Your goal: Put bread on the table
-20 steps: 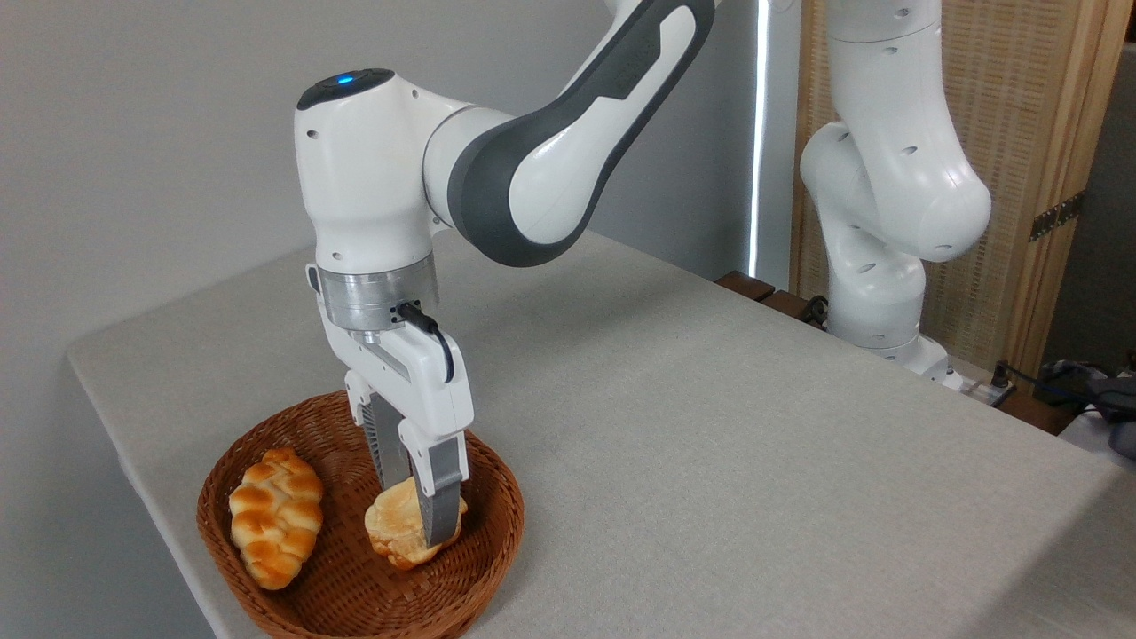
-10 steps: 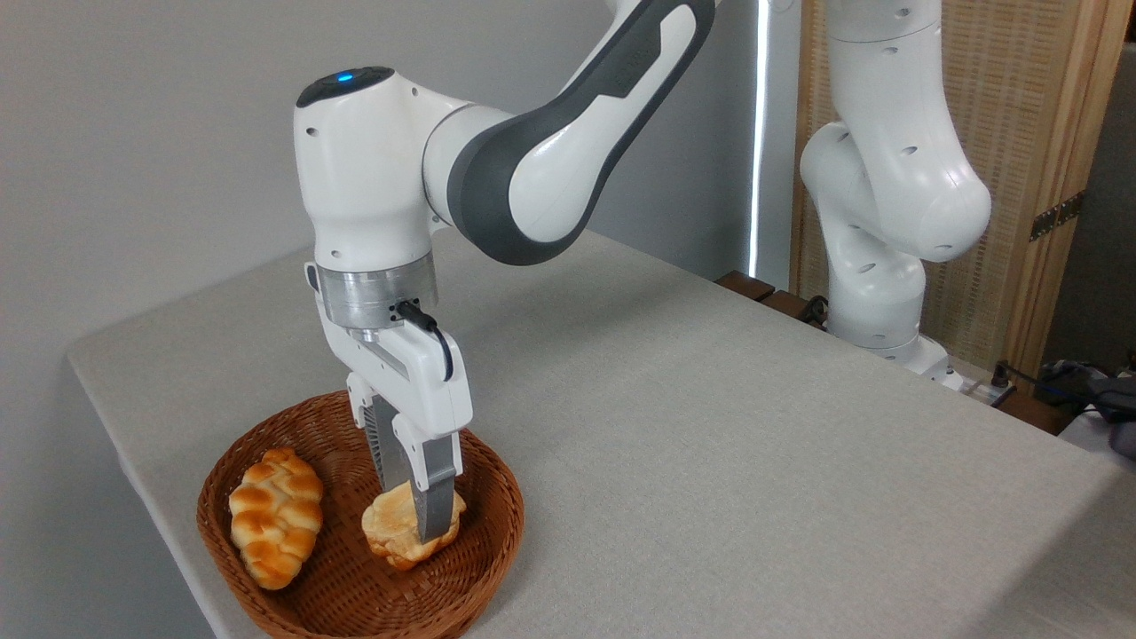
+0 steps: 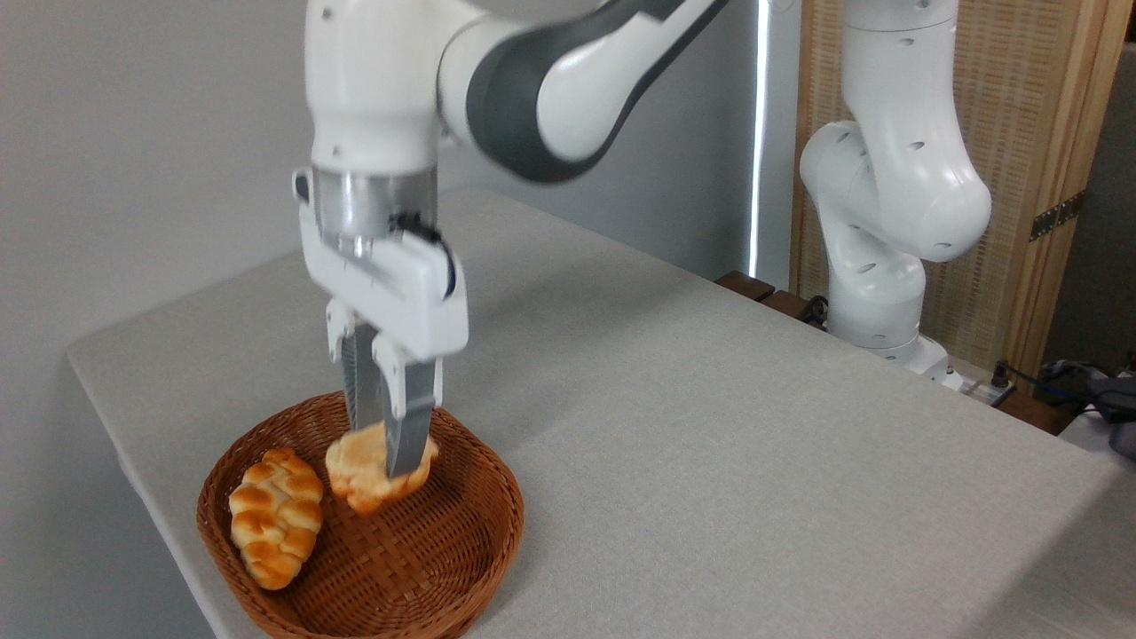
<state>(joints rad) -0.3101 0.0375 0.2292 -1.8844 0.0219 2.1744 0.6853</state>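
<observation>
Step in hand: lift-out. My tool is clamped on the bread, its two grey fingers pointing straight down and pinching the roll from either side. The bread hangs clear of the woven floor of the basket, above its rear half and not yet past its rim. I judge the pick complete and the transfer just begun.

Next move: I carry the bread sideways over the rim, toward the open surface of the bench to the right of the basket, then lower it until it rests on the cloth and spread the fingers. The roll is lumpy and gripped near its top, so it may swing or slip; a slow traverse is advisable.

Surroundings: a braided loaf lies in the left part of the basket, just beside the hanging bread but apart from it. The basket wall is the only obstacle on the path. A second robot arm stands at the far right edge, well apart.
</observation>
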